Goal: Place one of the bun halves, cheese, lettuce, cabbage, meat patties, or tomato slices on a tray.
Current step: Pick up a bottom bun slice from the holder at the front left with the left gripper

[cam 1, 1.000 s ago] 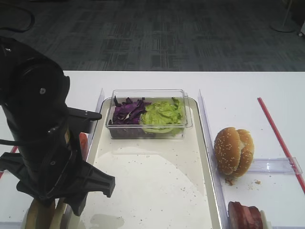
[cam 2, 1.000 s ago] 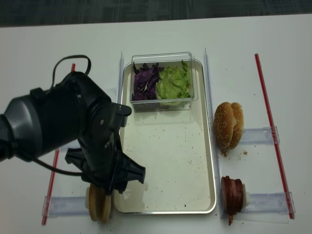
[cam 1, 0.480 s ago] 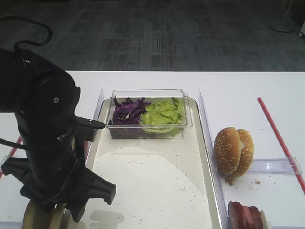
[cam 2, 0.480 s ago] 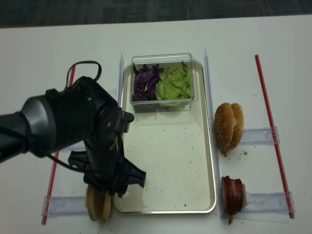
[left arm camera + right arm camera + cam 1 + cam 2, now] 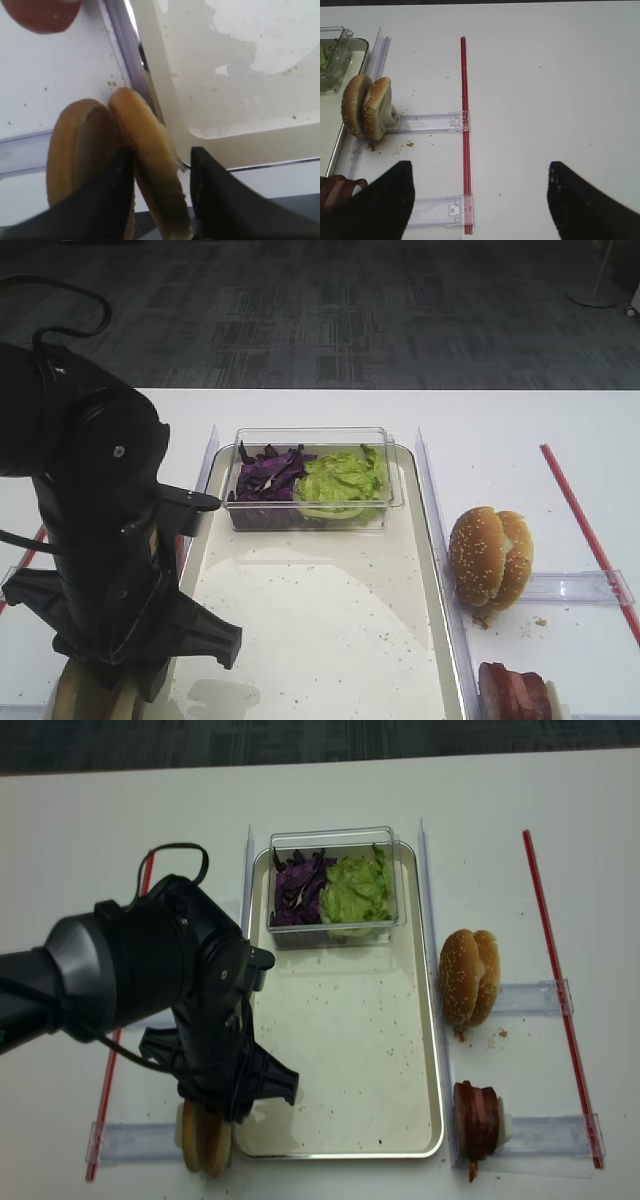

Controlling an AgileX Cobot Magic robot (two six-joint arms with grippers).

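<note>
White desk (image 5: 90, 850) under everything, dark carpet beyond it. At the left, the left gripper (image 5: 159, 170) reaches down beside the tray's (image 5: 345, 1152) near left corner, its two fingers (image 5: 107, 200) standing either side of one of the bun halves (image 5: 150, 165), which stand on edge in a clear holder; whether the fingers press the bun I cannot tell. Inside the tray's far end sits a clear tub (image 5: 335, 838) with purple cabbage (image 5: 298, 885) on the left and lettuce (image 5: 358, 888) beside it. Right of the tray stand sesame buns (image 5: 468, 977) and, nearer, meat patties (image 5: 477, 1116). The right gripper (image 5: 477, 200) hovers with fingers spread, holding nothing.
</note>
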